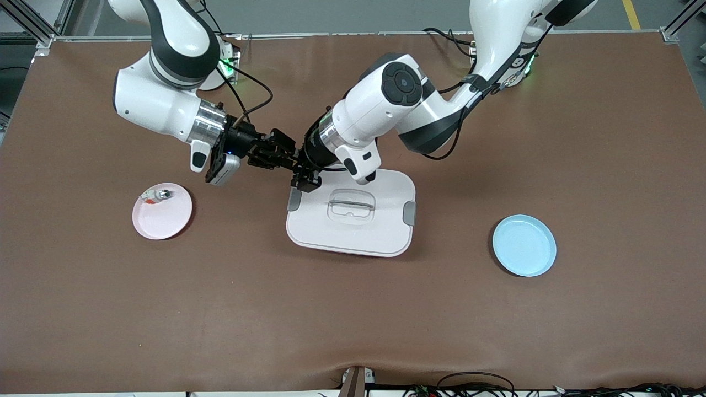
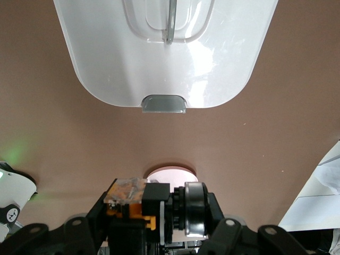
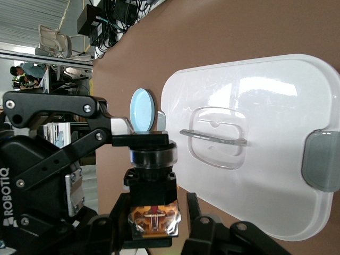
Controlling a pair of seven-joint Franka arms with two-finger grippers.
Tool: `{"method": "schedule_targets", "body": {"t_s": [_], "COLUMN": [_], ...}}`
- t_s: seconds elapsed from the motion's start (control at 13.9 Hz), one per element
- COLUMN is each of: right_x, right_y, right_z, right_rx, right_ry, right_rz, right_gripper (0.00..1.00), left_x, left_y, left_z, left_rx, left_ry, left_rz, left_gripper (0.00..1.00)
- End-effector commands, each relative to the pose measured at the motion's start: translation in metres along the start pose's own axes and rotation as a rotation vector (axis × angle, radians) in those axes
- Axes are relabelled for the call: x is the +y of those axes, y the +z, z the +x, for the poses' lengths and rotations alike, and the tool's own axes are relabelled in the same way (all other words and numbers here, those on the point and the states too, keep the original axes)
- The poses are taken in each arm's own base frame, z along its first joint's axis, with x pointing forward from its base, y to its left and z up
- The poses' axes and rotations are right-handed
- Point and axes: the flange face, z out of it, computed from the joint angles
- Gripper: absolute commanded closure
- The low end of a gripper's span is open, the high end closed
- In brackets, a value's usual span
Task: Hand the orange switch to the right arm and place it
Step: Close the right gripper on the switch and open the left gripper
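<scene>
Both arms meet in mid-air over the counter, just by the corner of the white lidded box. The left gripper is clamped on the orange switch, and the right gripper has its fingers on it too. Pink plate with a small part sits toward the right arm's end, blue plate toward the left arm's.

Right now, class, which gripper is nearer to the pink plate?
Right. The right gripper hangs between the pink plate and white lid; the left gripper is over the lid's corner.
</scene>
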Motion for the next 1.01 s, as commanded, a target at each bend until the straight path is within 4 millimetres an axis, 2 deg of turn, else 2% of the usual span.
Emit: {"method": "schedule_targets", "body": {"t_s": [0.0, 0.07, 0.14, 0.22, 0.43, 0.5, 0.57, 0.65, 0.72, 0.86, 0.93], "right_x": [-0.001, 0.000, 0.000, 0.000, -0.002, -0.002, 0.000, 0.004, 0.010, 0.020, 0.022], "right_y": [-0.001, -0.001, -0.001, -0.001, -0.002, -0.003, -0.006, -0.009, -0.013, -0.016, -0.015], "right_z": [-0.010, -0.010, -0.010, -0.010, -0.008, -0.006, -0.001, 0.003, 0.008, 0.014, 0.014], "right_rx": [0.011, 0.009, 0.007, 0.006, 0.005, 0.001, -0.002, -0.006, -0.003, 0.000, -0.003], "right_ry": [-0.023, -0.025, -0.023, -0.024, -0.048, -0.108, -0.184, -0.244, -0.282, -0.307, -0.329], "right_rz": [0.016, 0.016, 0.016, 0.017, 0.010, -0.010, -0.038, -0.064, -0.079, -0.089, -0.091], "right_gripper": [0.91, 1.00, 1.00, 1.00, 1.00, 1.00, 1.00, 1.00, 1.00, 1.00, 1.00], "left_x": [0.000, -0.001, 0.000, 0.000, 0.001, 0.001, 0.001, 0.003, 0.003, 0.007, 0.012], "left_y": [-0.001, 0.000, -0.002, -0.002, -0.005, -0.005, -0.007, -0.009, -0.010, -0.017, -0.029], "left_z": [-0.008, -0.009, -0.009, -0.009, -0.011, -0.011, -0.011, -0.010, -0.010, -0.007, -0.005], "left_rx": [-0.027, -0.026, -0.026, -0.026, -0.035, -0.035, -0.036, -0.037, -0.035, -0.031, -0.029], "left_ry": [-0.022, -0.022, -0.023, -0.023, -0.014, -0.014, -0.013, -0.013, -0.006, 0.000, 0.009], "left_rz": [-0.005, -0.001, -0.003, -0.003, -0.017, -0.017, -0.020, -0.023, -0.026, -0.032, -0.045], "left_gripper": [1.00, 0.98, 0.70, 0.47, 0.47, 0.47, 0.40, 0.04, 0.00, 0.00, 0.00]}}
